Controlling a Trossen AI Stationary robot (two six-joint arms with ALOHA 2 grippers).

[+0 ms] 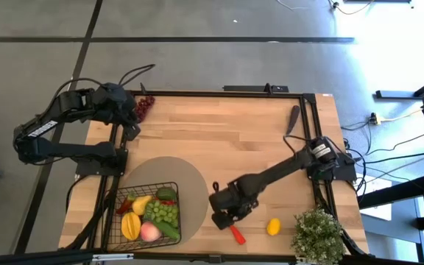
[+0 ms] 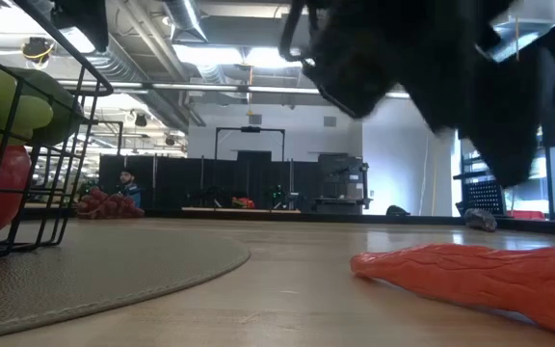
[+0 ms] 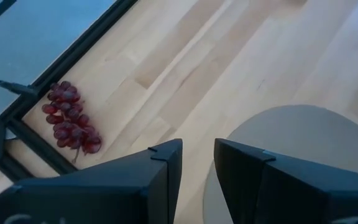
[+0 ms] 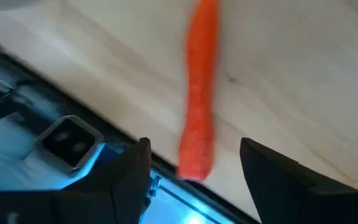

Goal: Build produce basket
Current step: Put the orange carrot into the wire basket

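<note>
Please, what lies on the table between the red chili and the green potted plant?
In the high view, a yellow lemon lies between the red chili and the potted plant, on bare wood, touching neither.

A light wooden table is seen. On it are laid a round mat, red grapes, a chili, a lemon, an eggplant and a potted plant.
</note>
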